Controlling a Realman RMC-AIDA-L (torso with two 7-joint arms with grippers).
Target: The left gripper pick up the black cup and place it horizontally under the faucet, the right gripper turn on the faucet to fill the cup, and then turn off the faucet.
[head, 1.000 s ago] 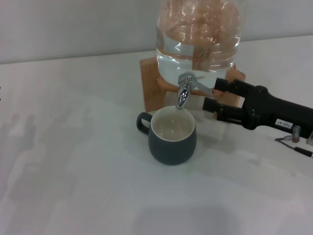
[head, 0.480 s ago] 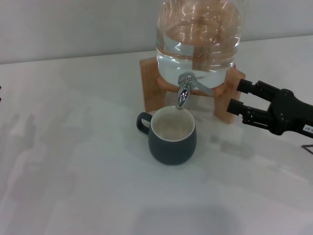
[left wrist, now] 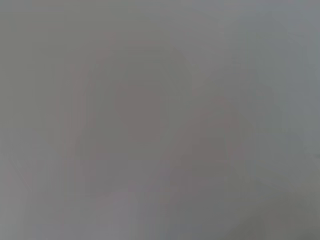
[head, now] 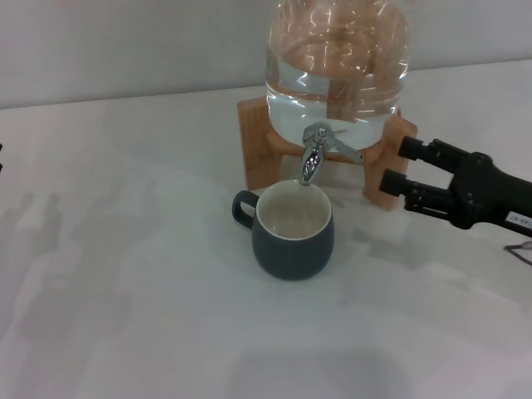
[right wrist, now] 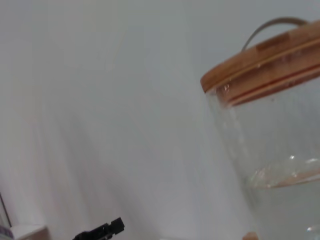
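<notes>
The black cup (head: 293, 230) stands upright on the table (head: 125, 274) under the faucet (head: 314, 155). My right gripper (head: 399, 165), jaws wide and empty, hangs beside the wooden stand (head: 258, 150), apart from the lever. Reaching in off-line, I could strike the stand or miss the thin lever.

A pale grey-white bench (head: 125, 274) fills most of the head view, smooth and matte, with soft blurred shadows across its near part. Behind it runs a plain light grey wall (head: 125, 41), meeting the bench in a straight line beyond the tool (head: 397, 165). The tool hangs above the bench's right side. Light is even and diffuse, with no hard edges. The left wrist view shows only a flat grey surface with faint shadow patches. The right wrist view shows the clear water jar with its wooden lid against the same grey wall (right wrist: 100, 100).
</notes>
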